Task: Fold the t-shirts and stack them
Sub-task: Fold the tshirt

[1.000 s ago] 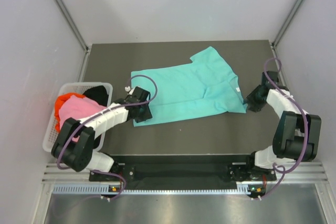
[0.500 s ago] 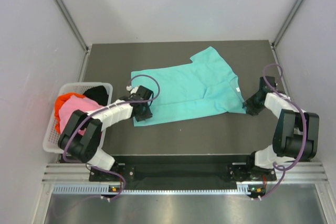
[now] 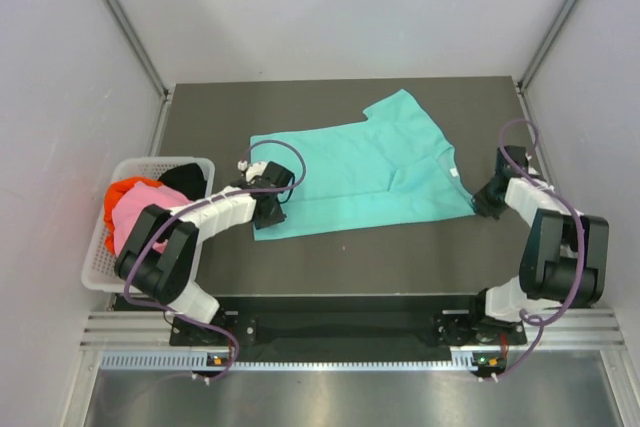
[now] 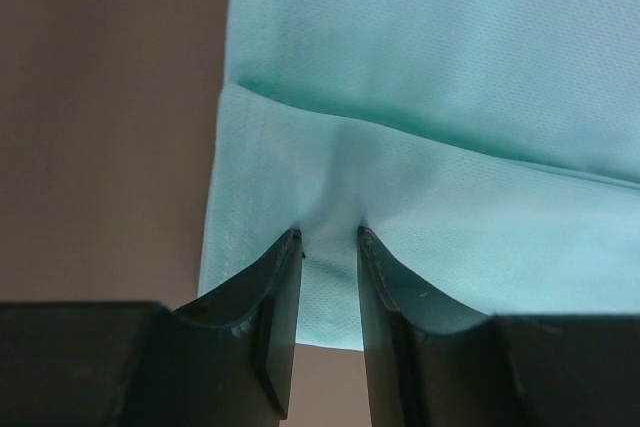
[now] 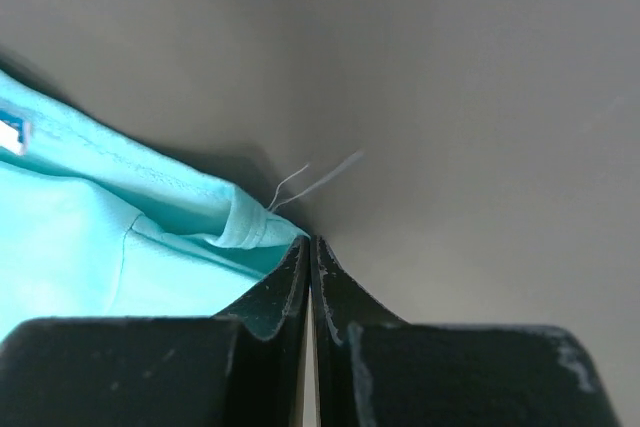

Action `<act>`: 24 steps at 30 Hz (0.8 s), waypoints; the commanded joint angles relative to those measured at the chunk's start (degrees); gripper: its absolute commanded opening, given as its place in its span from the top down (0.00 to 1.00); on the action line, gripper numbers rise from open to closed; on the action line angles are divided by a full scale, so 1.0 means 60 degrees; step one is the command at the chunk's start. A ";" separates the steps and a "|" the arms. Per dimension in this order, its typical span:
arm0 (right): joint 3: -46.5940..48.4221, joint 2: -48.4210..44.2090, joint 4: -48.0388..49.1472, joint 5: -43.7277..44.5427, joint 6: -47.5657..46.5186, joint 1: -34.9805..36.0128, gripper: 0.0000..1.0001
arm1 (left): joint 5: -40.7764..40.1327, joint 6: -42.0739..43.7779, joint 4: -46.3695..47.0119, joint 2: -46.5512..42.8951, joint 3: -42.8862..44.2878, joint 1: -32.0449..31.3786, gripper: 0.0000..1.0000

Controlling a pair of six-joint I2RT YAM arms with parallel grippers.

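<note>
A teal t-shirt (image 3: 370, 167) lies spread flat on the dark table (image 3: 400, 247). My left gripper (image 3: 272, 209) is at its near left corner. In the left wrist view its jaws (image 4: 330, 235) stand a little apart, tips pressed on the hem, and teal cloth (image 4: 450, 67) puckers up between them. My right gripper (image 3: 483, 205) is at the shirt's near right corner. Seen from the right wrist, that gripper (image 5: 311, 240) is shut, the rolled corner of the cloth (image 5: 90, 237) lies against its left finger, and no cloth shows between the jaws. Pink (image 3: 145, 209), red-orange (image 3: 125, 190) and black (image 3: 182, 179) t-shirts lie heaped in the basket.
A white lattice basket (image 3: 150, 162) stands off the table's left edge, beside the left arm. Grey walls close in on both sides and at the back. Loose threads (image 5: 320, 175) trail from the shirt's right corner onto bare table.
The right gripper has slid right and its jaws have closed at the shirt's corner, which shifted slightly right. The left gripper has settled onto the near left hem, jaws narrowing a little.
</note>
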 commanded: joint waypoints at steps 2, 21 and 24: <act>-0.0184 -0.1001 -0.0310 0.1105 -0.0728 -0.0117 1.00 | -0.0711 -0.0108 -0.0575 -0.0157 -0.0267 0.0046 0.66; 0.1821 -0.1371 -0.0944 -0.0136 -0.2175 0.0701 0.69 | 0.1907 0.1194 -0.0913 -0.1345 0.2147 0.1186 0.59; 0.2842 -0.0466 -0.0371 -0.1822 -0.3246 0.1126 0.65 | 0.3124 0.1693 -0.0401 -0.0862 0.2849 0.2226 0.59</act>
